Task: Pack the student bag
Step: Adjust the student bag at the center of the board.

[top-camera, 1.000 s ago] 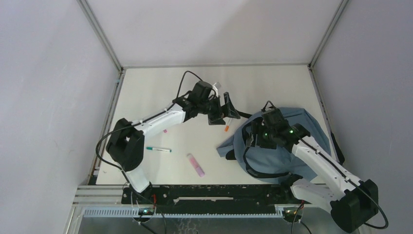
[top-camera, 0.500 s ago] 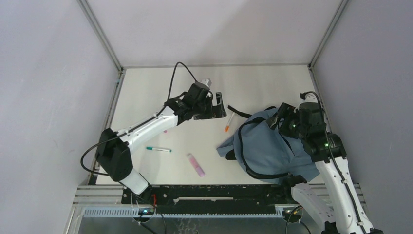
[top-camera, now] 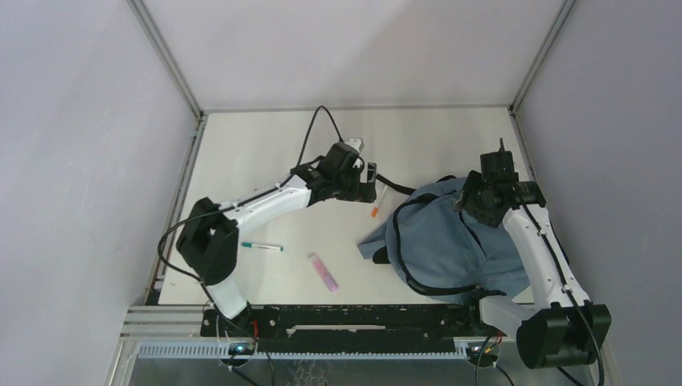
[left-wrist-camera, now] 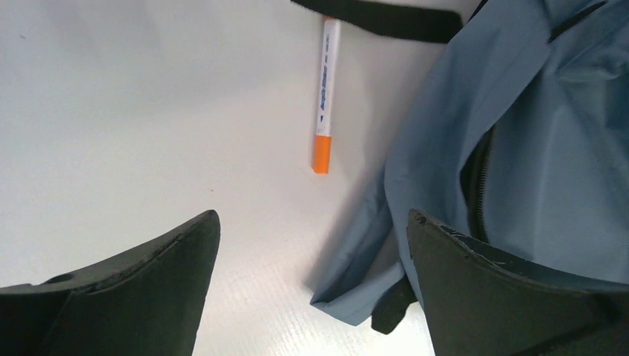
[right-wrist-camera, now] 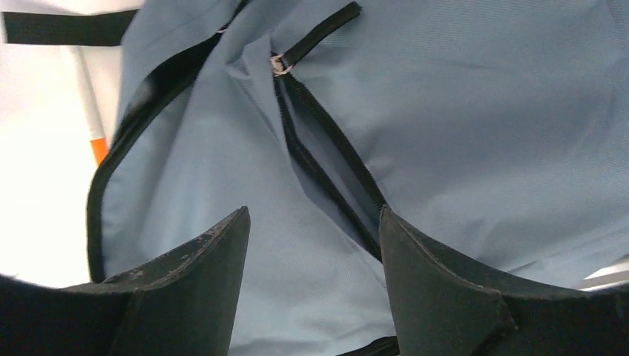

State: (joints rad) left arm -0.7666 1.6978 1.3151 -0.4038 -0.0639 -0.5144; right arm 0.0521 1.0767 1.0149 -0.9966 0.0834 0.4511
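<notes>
Currently: left claw [left-wrist-camera: 311,222] spread, empty, orange-tipped marker [left-wrist-camera: 324,96] just beyond it on worktop [left-wrist-camera: 111,111]; right claw [right-wrist-camera: 313,222] spread, empty, student bag [right-wrist-camera: 475,119] directly beneath.

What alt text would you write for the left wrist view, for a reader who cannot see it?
A white marker with an orange end lies on the white table beside the dusty-blue student bag, its far end at a black strap. The left gripper hangs open and empty above, its dark fingers framing the bottom edge.
</notes>
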